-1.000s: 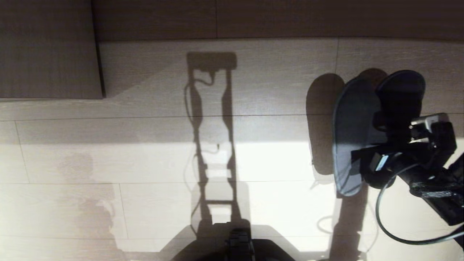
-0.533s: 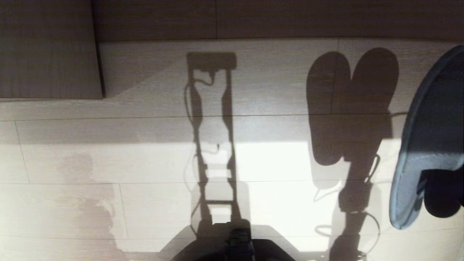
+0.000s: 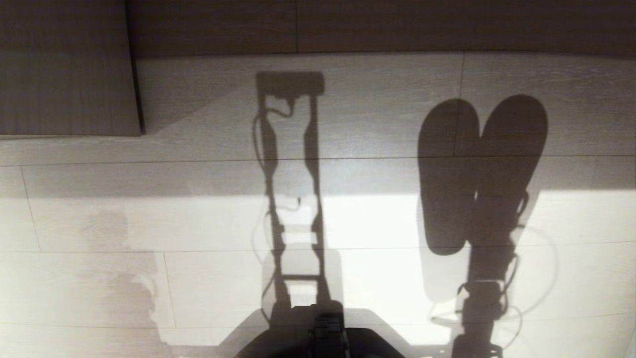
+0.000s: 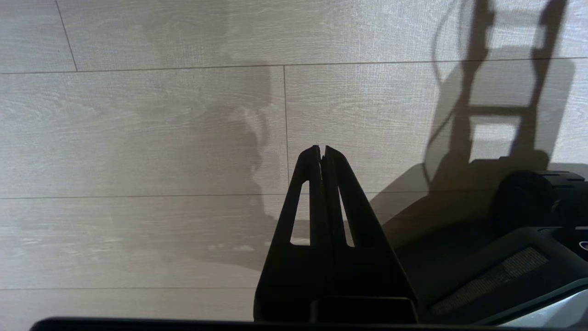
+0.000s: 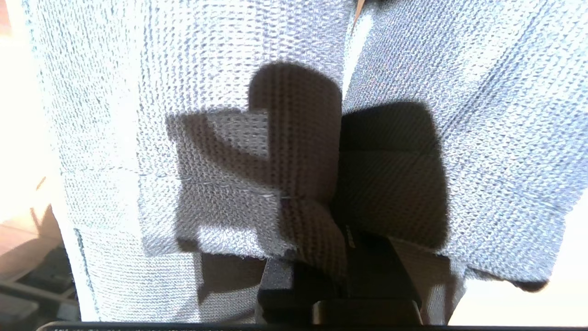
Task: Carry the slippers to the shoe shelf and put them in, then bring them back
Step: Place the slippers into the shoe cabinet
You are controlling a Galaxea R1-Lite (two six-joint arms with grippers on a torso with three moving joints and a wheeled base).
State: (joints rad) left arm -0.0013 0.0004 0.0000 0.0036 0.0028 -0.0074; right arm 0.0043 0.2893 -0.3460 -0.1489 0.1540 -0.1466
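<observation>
The grey-blue knit slippers (image 5: 193, 69) fill the right wrist view, two side by side with a narrow gap between them. My right gripper (image 5: 341, 218) is shut on the slippers where their two bands meet, and the fingertips are buried in the fabric. Neither the slippers nor the right arm shows in the head view; only their shadow (image 3: 482, 169) lies on the pale floor at the right. My left gripper (image 4: 321, 149) hangs shut and empty above the floor beside the base. The shoe shelf is out of view.
A dark wood-grain panel (image 3: 64, 64) juts out at the far left, and a wood-grain board (image 3: 377, 25) runs along the far edge. My base (image 3: 323, 338) sits at the near edge. Sunlit plank floor (image 3: 198, 223) spreads between them.
The right arm has swung the slippers up and to the right, out of the head view. Only their shadow is left on the floor. The left arm has not moved.
</observation>
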